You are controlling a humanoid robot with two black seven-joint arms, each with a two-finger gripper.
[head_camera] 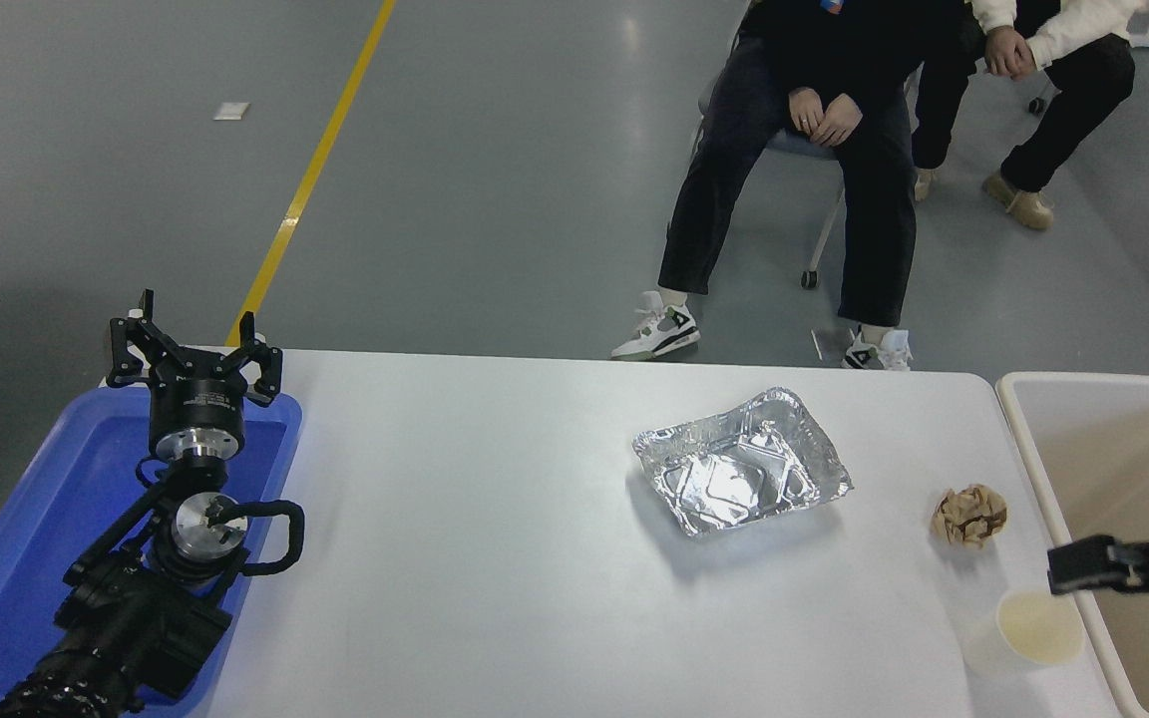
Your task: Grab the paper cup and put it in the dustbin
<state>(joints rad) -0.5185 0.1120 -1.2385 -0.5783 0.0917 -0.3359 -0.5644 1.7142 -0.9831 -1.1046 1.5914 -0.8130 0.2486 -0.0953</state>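
Clearly nothing's done: the cup point(1038, 626) sits ungrasped just below the right claw point(1083, 576), whose grip I can't tell; bin point(1033, 449) beside it.

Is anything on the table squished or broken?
Yes. The foil tray in the middle has a dented, wavy rim, and a paper ball is scrunched up. The paper cup stands upright and looks fine.

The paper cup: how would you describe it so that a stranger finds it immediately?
Start at the dustbin on the table's right side. The paper cup stands upright beside its rim, at the near right corner. Unlike the crumpled brown paper ball behind it, it is smooth, round, white, cream inside.
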